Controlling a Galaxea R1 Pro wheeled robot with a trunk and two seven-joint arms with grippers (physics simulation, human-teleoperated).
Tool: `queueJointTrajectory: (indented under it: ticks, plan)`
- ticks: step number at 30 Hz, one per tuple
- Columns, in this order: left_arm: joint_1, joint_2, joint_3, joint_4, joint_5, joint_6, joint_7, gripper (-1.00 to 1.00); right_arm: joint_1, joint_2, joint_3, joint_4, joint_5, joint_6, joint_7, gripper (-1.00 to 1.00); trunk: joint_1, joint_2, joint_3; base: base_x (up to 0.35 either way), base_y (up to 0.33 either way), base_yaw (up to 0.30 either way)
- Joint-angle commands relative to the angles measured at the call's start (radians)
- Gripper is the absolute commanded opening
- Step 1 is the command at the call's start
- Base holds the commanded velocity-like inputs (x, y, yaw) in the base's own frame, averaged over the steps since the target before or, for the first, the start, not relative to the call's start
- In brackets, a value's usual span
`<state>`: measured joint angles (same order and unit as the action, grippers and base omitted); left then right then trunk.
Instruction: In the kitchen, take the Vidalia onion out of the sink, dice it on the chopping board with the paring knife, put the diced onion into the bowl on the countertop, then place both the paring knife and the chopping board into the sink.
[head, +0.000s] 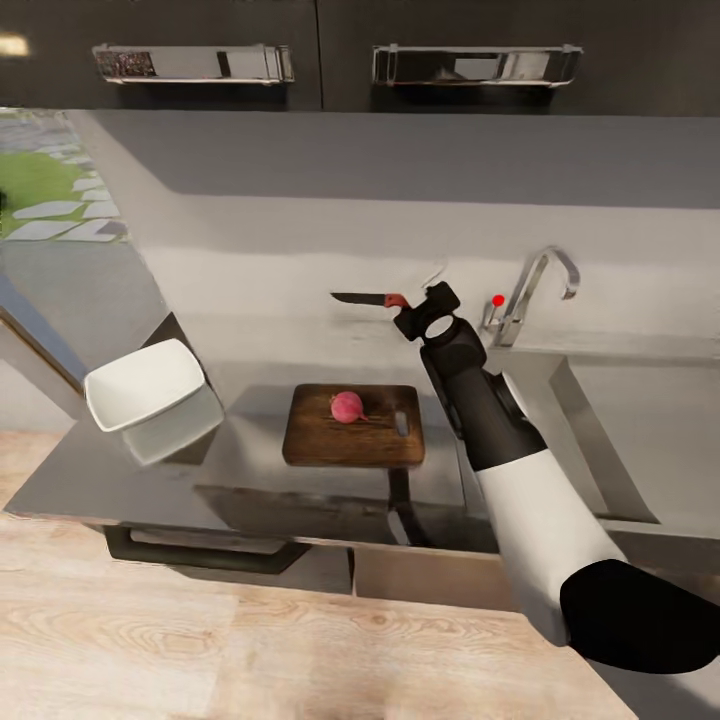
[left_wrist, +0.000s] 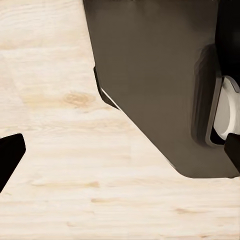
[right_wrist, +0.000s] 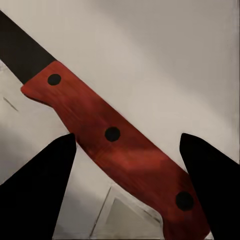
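Step in hand: dicing, cut not yet begun. Vidalia onion (head: 347, 406) seen whole on chopping board (head: 353, 426), on countertop (head: 120, 470) left of sink (head: 640, 420). Paring knife (head: 368, 298) held aloft by right gripper (head: 413, 305), blade pointing left; fingers (right_wrist: 42, 182) flank handle, contact apparently made. Left gripper (left_wrist: 10, 157) state unclear. Bowl (head: 145, 385) left of board. Next: blade to be lowered onto onion.

A pale wooden floor (left_wrist: 60, 150) with visible grain and a knot lies ahead of the left gripper. Two dark fingertips jut in at the frame's edges. Beyond them looms a large dark rounded body (left_wrist: 150, 75), with a white part (left_wrist: 227, 110) set in its far side.
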<state>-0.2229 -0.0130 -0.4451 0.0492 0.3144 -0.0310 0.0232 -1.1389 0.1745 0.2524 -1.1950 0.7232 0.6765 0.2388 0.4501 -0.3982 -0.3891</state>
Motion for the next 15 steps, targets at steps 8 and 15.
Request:
queueJointTrajectory:
  ticks: [8,15]
  plan:
    - [-0.001,-0.001,-0.009,0.003,0.008,-0.004,0.001,1.00,-0.001,0.000,0.002,0.005,0.015,0.003,0.005,-1.00,0.000,-0.002,-0.002,-0.335,0.000,0.000]
    - [-0.001,-0.001,-0.009,-0.002,0.007,-0.004,0.001,1.00,-0.001,0.000,0.002,0.010,0.017,0.003,0.000,-1.00,0.000,-0.002,-0.002,-0.284,0.000,0.000]
